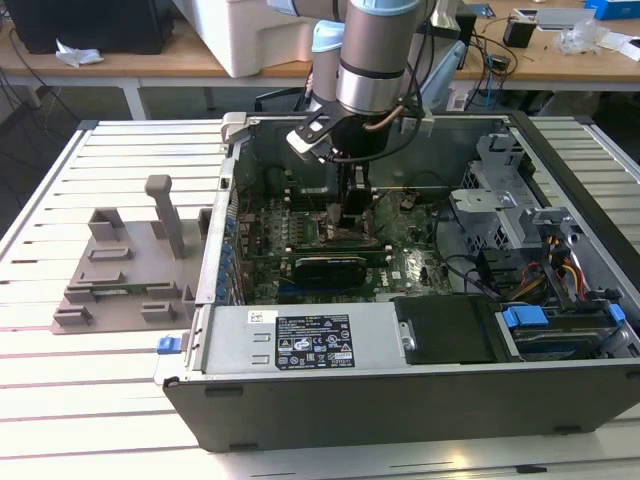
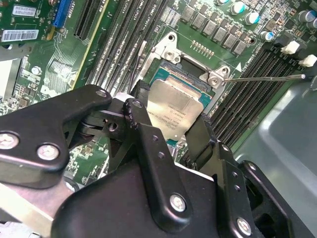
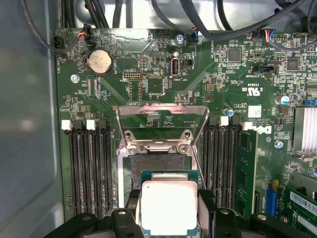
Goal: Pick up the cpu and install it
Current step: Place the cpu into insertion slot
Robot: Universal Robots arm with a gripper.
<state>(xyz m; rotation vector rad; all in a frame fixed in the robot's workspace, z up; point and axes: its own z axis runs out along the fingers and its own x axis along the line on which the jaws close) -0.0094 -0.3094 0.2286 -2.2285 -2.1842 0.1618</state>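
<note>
The cpu (image 3: 168, 204), a small square chip with a shiny silver top, sits between my gripper's (image 3: 169, 214) black fingers (image 3: 132, 210), which are shut on its two opposite edges. It hangs partly over the near edge of the open dark socket (image 3: 152, 166), whose metal frame (image 3: 162, 116) is flipped up. In the second wrist view the cpu (image 2: 176, 106) is tilted above the socket (image 2: 174, 74), clamped by my gripper (image 2: 171, 124). In the exterior view my gripper (image 1: 350, 215) reaches down into the open computer case (image 1: 400, 400) over the motherboard.
Memory slots (image 3: 89, 168) flank the socket on both sides, and the thin socket lever (image 2: 267, 78) sticks out sideways. A grey moulded tray (image 1: 120, 270) with upright posts lies at the exterior view's left of the case. A drive cage (image 1: 500, 200) and cables fill the case's right.
</note>
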